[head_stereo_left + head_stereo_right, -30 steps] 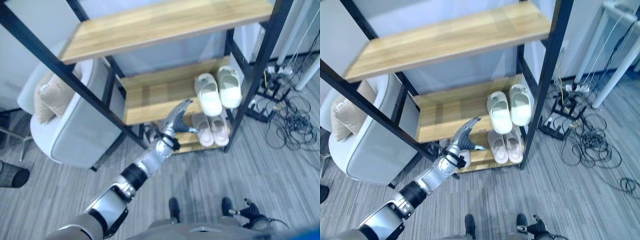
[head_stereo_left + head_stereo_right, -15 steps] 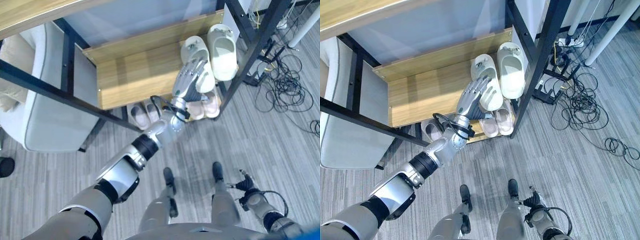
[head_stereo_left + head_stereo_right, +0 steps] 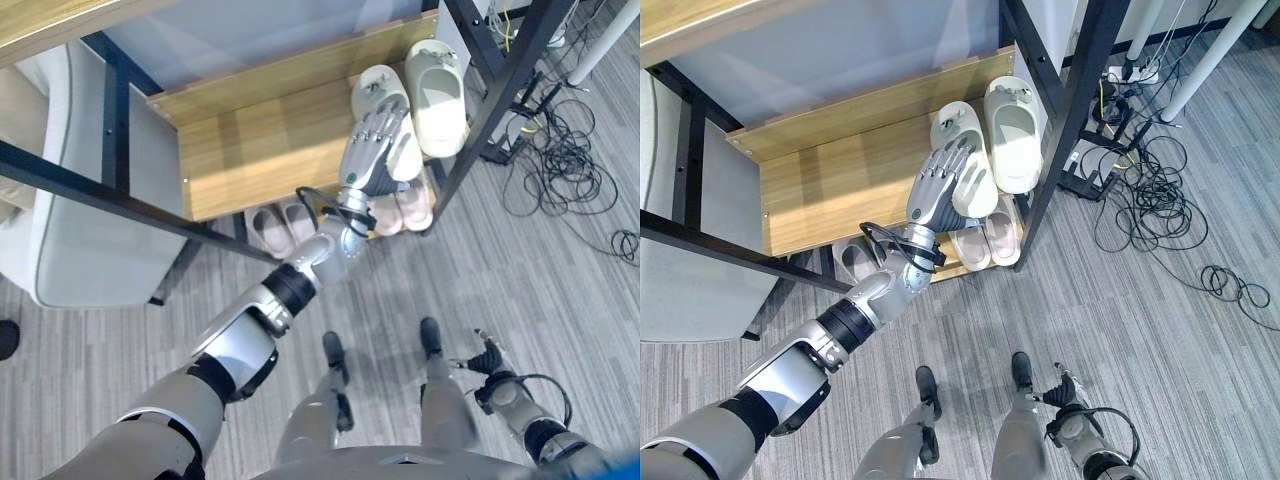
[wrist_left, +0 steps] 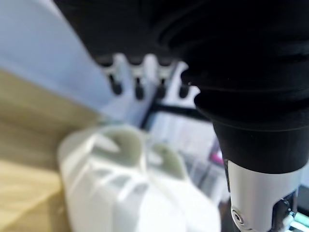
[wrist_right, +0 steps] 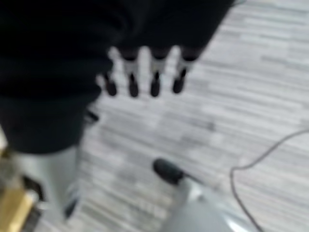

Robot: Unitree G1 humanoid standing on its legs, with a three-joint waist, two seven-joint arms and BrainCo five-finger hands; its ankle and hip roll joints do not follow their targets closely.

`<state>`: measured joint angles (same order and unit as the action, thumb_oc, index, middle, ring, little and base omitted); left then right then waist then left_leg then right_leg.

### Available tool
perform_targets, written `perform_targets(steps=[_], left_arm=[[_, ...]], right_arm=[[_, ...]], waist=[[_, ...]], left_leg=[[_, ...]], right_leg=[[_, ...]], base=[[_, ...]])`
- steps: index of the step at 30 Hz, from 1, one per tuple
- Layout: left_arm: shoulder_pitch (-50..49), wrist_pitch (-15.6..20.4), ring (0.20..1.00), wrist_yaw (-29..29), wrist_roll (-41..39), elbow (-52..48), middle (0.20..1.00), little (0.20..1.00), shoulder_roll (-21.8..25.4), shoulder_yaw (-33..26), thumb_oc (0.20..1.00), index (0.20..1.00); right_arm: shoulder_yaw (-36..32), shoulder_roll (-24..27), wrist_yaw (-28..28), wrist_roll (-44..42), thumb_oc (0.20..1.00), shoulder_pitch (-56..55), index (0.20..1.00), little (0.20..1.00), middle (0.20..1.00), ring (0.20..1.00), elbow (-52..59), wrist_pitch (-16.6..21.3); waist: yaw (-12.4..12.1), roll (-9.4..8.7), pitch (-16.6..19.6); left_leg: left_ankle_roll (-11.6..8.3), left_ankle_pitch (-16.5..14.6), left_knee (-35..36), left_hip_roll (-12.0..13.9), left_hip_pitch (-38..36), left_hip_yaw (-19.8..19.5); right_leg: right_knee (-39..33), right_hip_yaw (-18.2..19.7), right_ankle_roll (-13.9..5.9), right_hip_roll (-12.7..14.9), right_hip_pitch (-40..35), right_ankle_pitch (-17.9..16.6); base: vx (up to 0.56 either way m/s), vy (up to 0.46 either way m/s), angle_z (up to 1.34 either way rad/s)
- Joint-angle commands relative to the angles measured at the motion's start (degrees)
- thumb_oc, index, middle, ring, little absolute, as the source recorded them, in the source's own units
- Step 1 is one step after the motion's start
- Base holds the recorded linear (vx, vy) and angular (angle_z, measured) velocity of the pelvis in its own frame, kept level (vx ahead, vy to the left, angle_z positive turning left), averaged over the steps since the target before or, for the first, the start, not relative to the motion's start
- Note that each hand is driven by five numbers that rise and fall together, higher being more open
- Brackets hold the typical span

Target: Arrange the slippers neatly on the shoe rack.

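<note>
From the head, your two eye views look steeply down past the shoe rack to the grey plank floor. Set slightly apart, both share the middle shelf, the cream slippers on it and the tangle of cables beyond the rack's post. Your left wrist view sits very close behind the left hand, facing along its fingers over a cream slipper and the wooden shelf. Your right wrist view looks down past the right hand at the floor.

Shelf board left of white slippers bare; black post flanks right.
</note>
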<state>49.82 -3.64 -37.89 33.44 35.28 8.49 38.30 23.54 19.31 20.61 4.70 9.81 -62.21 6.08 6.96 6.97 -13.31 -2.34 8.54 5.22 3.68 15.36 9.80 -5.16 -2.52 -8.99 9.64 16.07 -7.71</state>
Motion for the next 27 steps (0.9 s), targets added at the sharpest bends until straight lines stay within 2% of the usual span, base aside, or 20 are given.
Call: perform_targets(steps=[1, 27], left_arm=[[6.2, 0.1, 1.000, -2.6, 3.3, 4.3, 1.000, 1.000, -1.5, -2.8, 1.000, 1.000], [12.9, -5.1, 1.000, -9.1, 7.8, 8.7, 1.000, 1.000, -2.7, -1.5, 1.000, 1.000]], right_arm=[[1.7, 0.5, 1.8, 0.7, 1.000, 2.4, 1.000, 1.000, 1.000, 1.000, -1.0, 1.2], [3.9, 1.8, 6.7, 3.1, 1.000, 8.0, 1.000, 1.000, 1.000, 1.000, -0.9, 1.9]], waist=[[-0.3, -3.06, -0.3], [0.5, -3.98, -2.8]], left_leg=[[-3.77, -1.8, -0.2, 1.2, 4.1, -5.7], [-3.64, -1.5, -0.2, 1.4, 7.5, -5.1]], right_leg=[[1.5, -4.1, -2.06, 2.5, 1.1, 2.6], [2.2, -3.1, -2.23, 2.4, 5.6, 2.0]], base=[[0.00, -0.003, -0.04], [0.00, 0.000, -0.01]])
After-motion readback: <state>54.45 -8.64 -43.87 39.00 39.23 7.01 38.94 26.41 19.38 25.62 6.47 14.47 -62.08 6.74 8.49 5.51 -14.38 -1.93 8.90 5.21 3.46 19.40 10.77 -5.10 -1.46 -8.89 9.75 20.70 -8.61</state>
